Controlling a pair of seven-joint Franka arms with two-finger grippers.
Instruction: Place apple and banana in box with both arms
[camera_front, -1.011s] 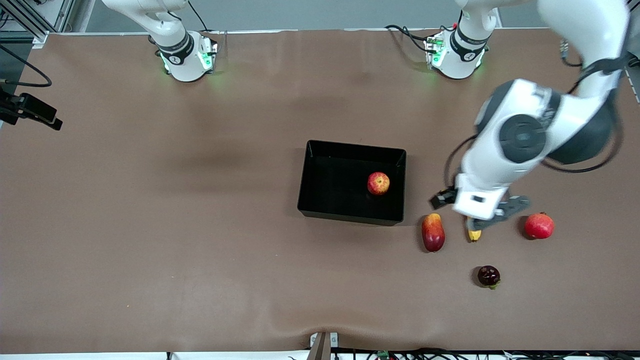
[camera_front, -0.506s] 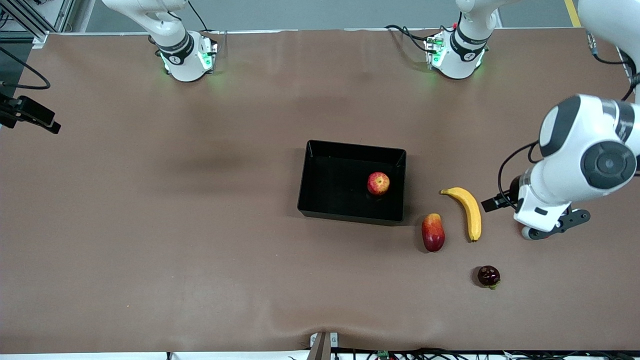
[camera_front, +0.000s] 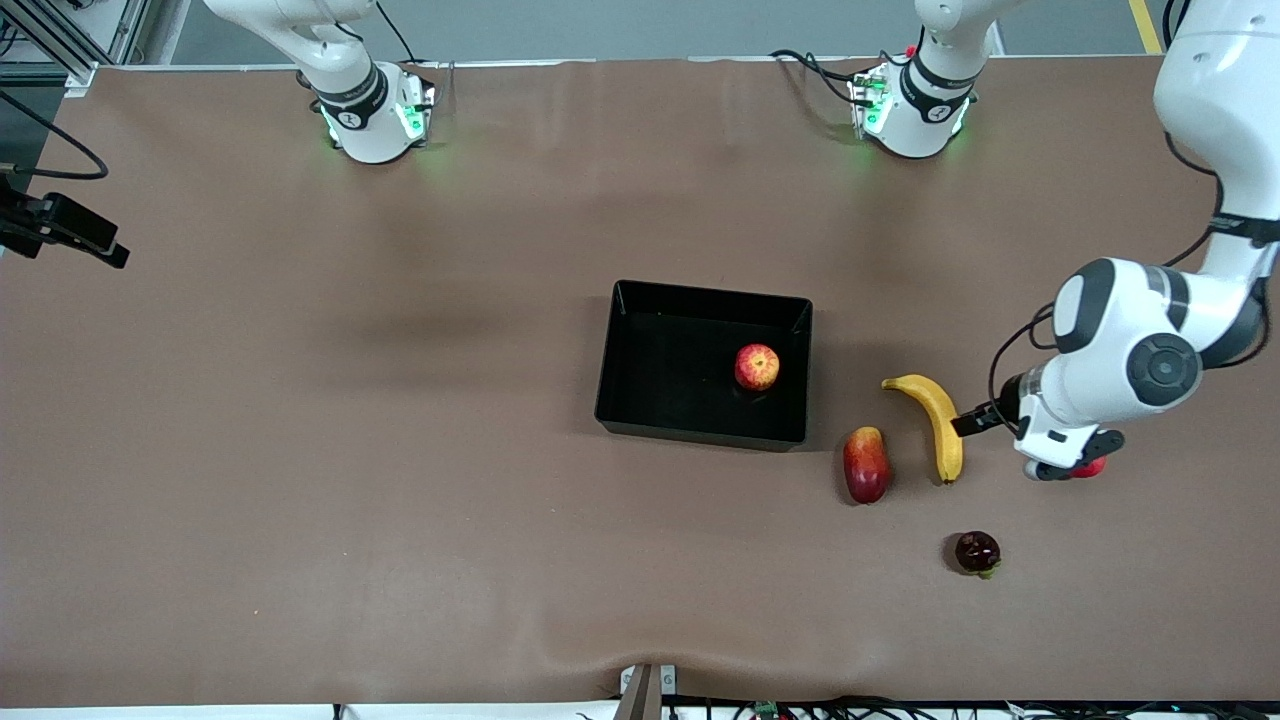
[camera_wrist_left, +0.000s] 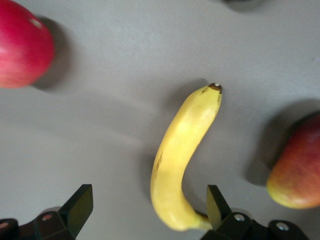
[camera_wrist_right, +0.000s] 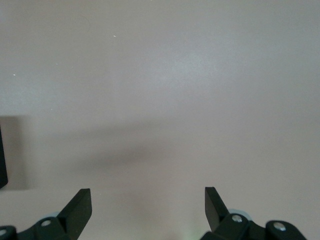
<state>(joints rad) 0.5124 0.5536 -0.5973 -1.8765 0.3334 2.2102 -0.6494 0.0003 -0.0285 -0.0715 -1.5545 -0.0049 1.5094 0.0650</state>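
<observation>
Left gripper (camera_wrist_left: 149, 212): fingers (camera_wrist_left: 80, 206) spread wide, grasping nothing, hanging over the banana (camera_wrist_left: 181, 160) with bare table showing between the tips. In the left wrist view, banana lying flat on the brown table (camera_wrist_left: 125, 65), one end down between the two fingers, not touched by either; dark tip pointing away. In the front view, only the wrist body visible at the left arm's end of the table (camera_front: 300, 450), fingertips themselves hidden under it – left gripper (camera_front: 1062, 462) just beside the banana (camera_front: 938, 425), above a pinkish-red round fruit (camera_front: 1090, 467) that peeks out at its edge. Same fruit seen only in part in the wrist view (camera_wrist_left: 22, 45).

Right gripper (camera_wrist_right: 148, 210): fingers (camera_wrist_right: 80, 207) likewise parted wide, nothing between them, over bare table (camera_wrist_right: 160, 90). In sight at the left edge of the front view, arm waiting.

Banana outside the box (camera_front: 640, 410), near the wall toward the left arm's end. Apple (camera_front: 757, 366) already inside the box, resting on its floor toward that same wall. Mango-like fruit (camera_front: 866, 464) between box and banana, slightly nearer to the front camera than the box; in the wrist view (camera_wrist_left: 297, 170) beside the banana, apart from it. Small dark fruit (camera_front: 977, 552) nearer still to the front camera than the banana.
</observation>
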